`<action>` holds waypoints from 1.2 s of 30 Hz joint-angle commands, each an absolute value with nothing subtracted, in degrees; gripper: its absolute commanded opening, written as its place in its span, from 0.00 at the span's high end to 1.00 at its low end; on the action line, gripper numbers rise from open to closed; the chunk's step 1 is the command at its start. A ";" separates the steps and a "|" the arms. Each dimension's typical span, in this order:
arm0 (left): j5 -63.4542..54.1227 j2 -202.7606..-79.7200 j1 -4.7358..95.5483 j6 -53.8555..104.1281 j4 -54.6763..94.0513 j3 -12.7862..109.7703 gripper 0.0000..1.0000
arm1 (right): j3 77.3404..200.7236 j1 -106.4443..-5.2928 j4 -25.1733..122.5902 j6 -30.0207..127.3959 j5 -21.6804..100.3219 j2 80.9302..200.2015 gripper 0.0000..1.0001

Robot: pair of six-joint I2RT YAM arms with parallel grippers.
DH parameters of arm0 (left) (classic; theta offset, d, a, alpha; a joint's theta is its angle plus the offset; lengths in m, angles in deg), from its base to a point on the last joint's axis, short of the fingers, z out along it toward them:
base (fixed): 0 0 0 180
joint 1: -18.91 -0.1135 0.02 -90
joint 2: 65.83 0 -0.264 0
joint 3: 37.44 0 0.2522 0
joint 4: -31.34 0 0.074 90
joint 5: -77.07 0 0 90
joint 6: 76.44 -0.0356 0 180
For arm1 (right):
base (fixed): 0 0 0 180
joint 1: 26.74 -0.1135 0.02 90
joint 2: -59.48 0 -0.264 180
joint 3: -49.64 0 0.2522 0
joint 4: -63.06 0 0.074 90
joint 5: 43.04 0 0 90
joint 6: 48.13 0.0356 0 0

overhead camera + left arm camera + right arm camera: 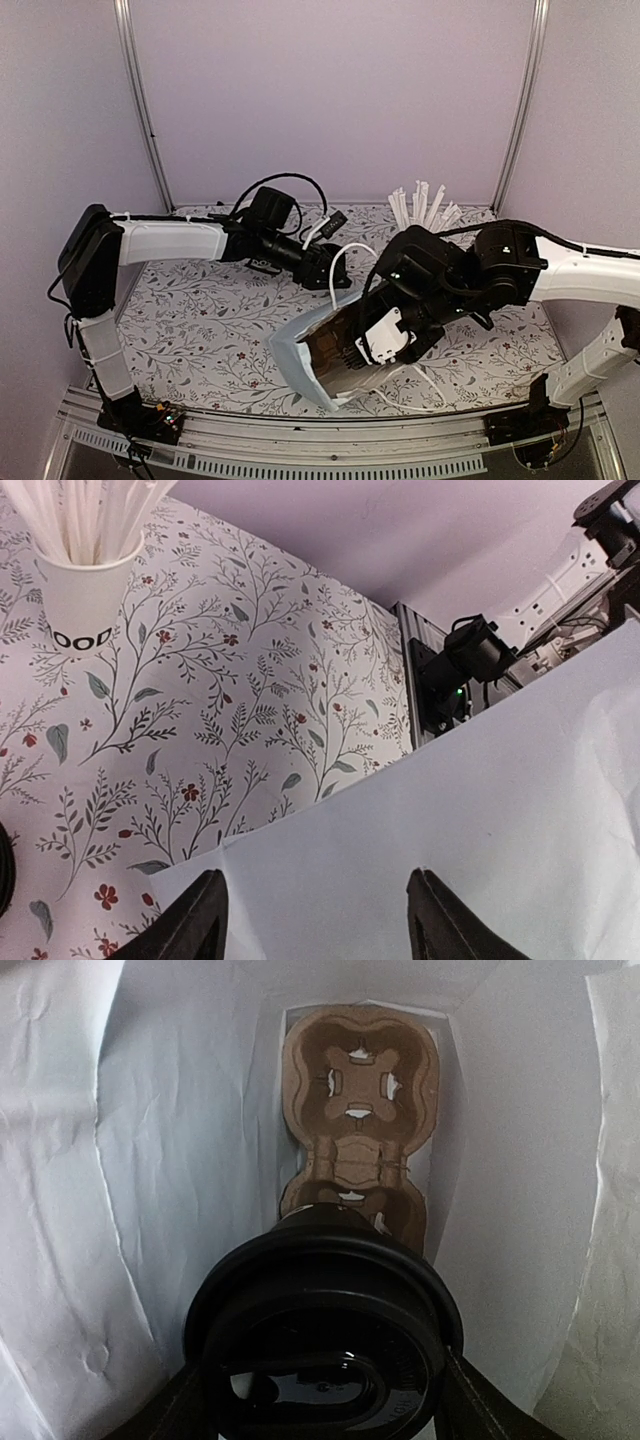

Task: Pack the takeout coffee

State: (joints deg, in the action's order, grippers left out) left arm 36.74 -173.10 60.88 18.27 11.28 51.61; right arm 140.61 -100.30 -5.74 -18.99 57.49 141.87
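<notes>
White, sprig-printed tabletop [200,330] filled the middle of the top view, and on it, at lower centre, stood the white paper bag [295,365], upright with its mouth open upward. Deep in the bag, at upper centre of the right wrist view, sat a brown moulded cardboard cup carrier [358,1090]. Its far well was open to view and its near well was mostly hidden.

The takeout coffee [325,1310] was already inside the bag, its black lid filling the lower centre of that view. The right gripper [325,1395] pinched it from both sides. The left gripper [318,880] had its fingers spread at the bottom of the left wrist view, with the bag's paper wall just beyond them. Whether they touched it could not be told. A white cup of paper-wrapped straws [85,590] stood at upper left there.

The step looked like seating the cup in the near well. Doing it well probably meant:
- driving the cup base-first down the bag's length, centred on the well, until it bottomed;
- keeping the pinch until then;
- having the left claw hold the bag so it did not slide;
- withdrawing straight, so the fingers did not snag the paper.
</notes>
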 commanded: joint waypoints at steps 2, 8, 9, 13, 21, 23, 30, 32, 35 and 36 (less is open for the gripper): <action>37.49 -172.49 60.61 17.74 12.83 50.34 0.37 | 137.09 -100.66 -1.01 -20.49 61.63 139.91 0.56; 38.13 -172.45 60.57 17.68 13.62 49.39 0.37 | 135.04 -100.71 4.73 -21.38 63.67 140.81 0.57; 38.28 -172.49 60.59 17.69 13.80 49.36 0.37 | 134.79 -100.66 5.61 -21.61 64.02 140.86 0.57; 38.87 -172.83 60.52 17.70 14.14 49.20 0.37 | 133.75 -100.66 8.45 -22.34 65.31 141.27 0.57; 39.01 -172.70 59.65 17.11 13.96 49.13 0.36 | 132.83 -100.74 9.88 -22.99 66.28 142.34 0.57; 38.18 -171.76 58.95 16.70 13.30 48.95 0.36 | 132.63 -100.65 10.01 -22.91 66.13 142.36 0.57; 35.95 -167.65 55.29 18.48 14.24 46.92 0.29 | 132.25 -100.58 10.19 -23.01 66.26 142.15 0.57; 33.49 -167.76 54.66 19.70 13.86 46.75 0.29 | 132.04 -100.59 10.29 -22.99 66.30 142.04 0.57; 29.70 -169.25 54.61 19.51 10.85 47.22 0.29 | 131.62 -100.65 10.64 -23.07 66.60 141.91 0.57; 28.93 -169.54 54.66 19.67 10.75 46.91 0.29 | 131.35 -100.61 10.85 -23.08 66.83 141.85 0.57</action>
